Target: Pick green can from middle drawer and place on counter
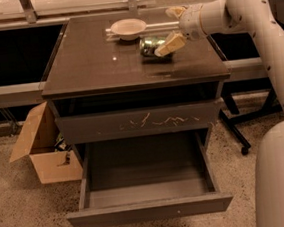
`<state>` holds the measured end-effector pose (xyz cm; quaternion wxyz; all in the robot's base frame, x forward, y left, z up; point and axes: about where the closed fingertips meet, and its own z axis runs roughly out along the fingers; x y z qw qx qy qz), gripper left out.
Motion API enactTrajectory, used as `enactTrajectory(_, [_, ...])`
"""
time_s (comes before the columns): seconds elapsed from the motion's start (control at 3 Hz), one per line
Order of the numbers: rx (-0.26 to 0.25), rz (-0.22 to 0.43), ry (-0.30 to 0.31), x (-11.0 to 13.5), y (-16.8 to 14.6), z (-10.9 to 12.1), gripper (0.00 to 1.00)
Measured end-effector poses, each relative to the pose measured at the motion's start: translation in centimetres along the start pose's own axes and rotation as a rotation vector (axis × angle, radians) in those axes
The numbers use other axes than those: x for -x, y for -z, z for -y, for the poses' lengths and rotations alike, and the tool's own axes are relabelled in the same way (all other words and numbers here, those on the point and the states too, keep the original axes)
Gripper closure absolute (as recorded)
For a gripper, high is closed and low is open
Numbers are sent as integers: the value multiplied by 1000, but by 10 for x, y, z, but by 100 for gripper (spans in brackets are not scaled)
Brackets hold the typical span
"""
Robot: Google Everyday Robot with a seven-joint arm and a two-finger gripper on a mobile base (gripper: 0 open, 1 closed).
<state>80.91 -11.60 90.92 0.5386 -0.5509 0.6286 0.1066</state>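
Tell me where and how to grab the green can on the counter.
Take the green can across its curved body, probably from the view's right: the open claw hovers there above the counter, while the white bowl crowds its far-left side.

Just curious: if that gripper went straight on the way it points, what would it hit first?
Probably the green can on the counter, right at the open gripper; depth is unclear.
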Motion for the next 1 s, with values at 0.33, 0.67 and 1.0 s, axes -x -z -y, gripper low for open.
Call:
enactTrajectory(0.33, [-1,-4,-5,-1,0,1,0])
enactTrajectory(0.67, [-56,14,17,7,25,11,0])
enactTrajectory(1.0, [-140,57,50,22,68,17,0])
